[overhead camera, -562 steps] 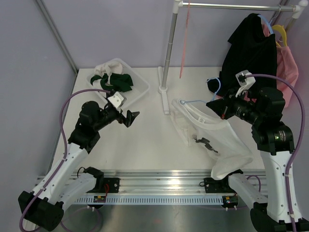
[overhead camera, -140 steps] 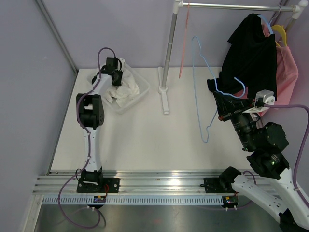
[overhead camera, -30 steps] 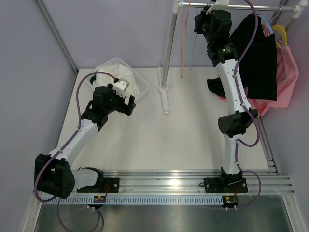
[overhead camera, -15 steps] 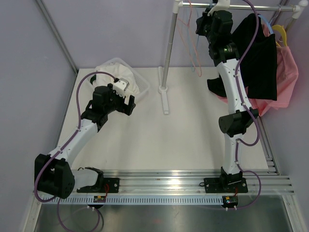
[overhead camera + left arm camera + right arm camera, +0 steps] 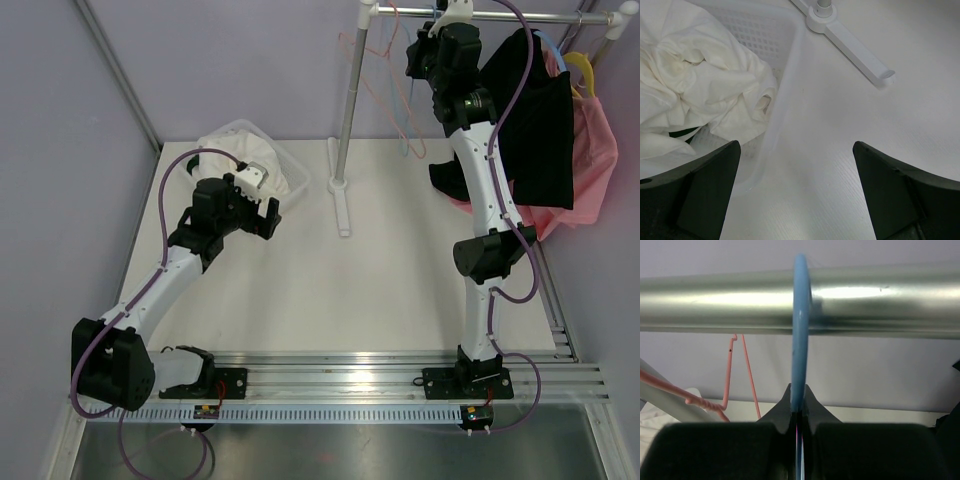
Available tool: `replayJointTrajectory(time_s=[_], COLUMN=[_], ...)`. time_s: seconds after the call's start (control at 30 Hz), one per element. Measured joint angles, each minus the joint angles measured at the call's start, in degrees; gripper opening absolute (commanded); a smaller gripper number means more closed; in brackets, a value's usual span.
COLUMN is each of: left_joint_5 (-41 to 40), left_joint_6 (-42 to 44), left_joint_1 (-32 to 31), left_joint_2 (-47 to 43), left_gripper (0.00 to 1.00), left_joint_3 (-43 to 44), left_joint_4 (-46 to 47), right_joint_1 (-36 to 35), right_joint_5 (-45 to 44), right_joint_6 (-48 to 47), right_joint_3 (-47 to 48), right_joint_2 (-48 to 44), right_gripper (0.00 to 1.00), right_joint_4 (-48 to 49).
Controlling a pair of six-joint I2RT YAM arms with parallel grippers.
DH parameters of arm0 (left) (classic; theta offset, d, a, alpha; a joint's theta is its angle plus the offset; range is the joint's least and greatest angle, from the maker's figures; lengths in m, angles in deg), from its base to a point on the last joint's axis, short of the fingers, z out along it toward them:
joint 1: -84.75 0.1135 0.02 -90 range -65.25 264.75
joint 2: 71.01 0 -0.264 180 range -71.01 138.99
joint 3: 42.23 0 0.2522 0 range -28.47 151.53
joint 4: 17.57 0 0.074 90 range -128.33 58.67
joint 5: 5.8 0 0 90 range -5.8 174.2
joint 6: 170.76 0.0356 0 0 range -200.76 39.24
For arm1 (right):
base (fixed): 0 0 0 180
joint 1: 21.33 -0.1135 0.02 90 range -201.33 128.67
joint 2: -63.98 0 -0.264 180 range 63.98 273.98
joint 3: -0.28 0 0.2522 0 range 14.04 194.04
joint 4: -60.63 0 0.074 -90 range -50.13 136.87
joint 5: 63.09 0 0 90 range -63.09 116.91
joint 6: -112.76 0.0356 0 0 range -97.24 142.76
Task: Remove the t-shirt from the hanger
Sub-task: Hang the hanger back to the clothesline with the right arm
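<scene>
Right wrist: blue hanger [image 5: 800, 315] hangs vertically, hooked over rail [image 5: 715, 305].

White t-shirt [image 5: 700, 85] crumpled in basket [image 5: 757, 30]; blue hanger [image 5: 800, 315] seemingly hooked over rail [image 5: 890, 302].

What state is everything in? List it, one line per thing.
white t-shirt, off the hanger, bunched in the basket
blue hanger, bare, hooked over the rail
right gripper, shut on blue hanger
left gripper, open, empty
black shirt, hanging from the rail
pink hanger, bare, on the rail
</scene>
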Motion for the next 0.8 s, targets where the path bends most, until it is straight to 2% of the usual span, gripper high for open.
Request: replayJointTrajectory(time_s=[0.1, 0.67, 0.7, 0.8], left_joint_5=[0.0, -0.1, -0.1, -0.1], left_joint_6=[0.0, 0.3, 0.3, 0.3], left_joint_1=[0.0, -0.3, -0.3, -0.4], left_joint_2=[0.3, 0.7, 0.7, 0.7], left_gripper=[0.99, 0.99, 0.99, 0.99], left_joint_3=[0.3, 1.0, 1.0, 1.0], left_joint_4=[-0.4, -0.8, -0.8, -0.8], right_joint_1=[0.0, 0.0, 0.0, 0.0], right_joint_5=[0.0, 0.0, 0.0, 0.0], right_joint_6=[-0.3, -0.8, -0.8, -0.7], right_joint_3=[0.0, -2.3, -2.6, -3.4], right_joint_2=[-0.1, -1.8, -2.1, -2.9], right_gripper=[0.09, 0.23, 0.25, 0.41], right_joint_4=[-0.2, -1.7, -1.8, -1.9])
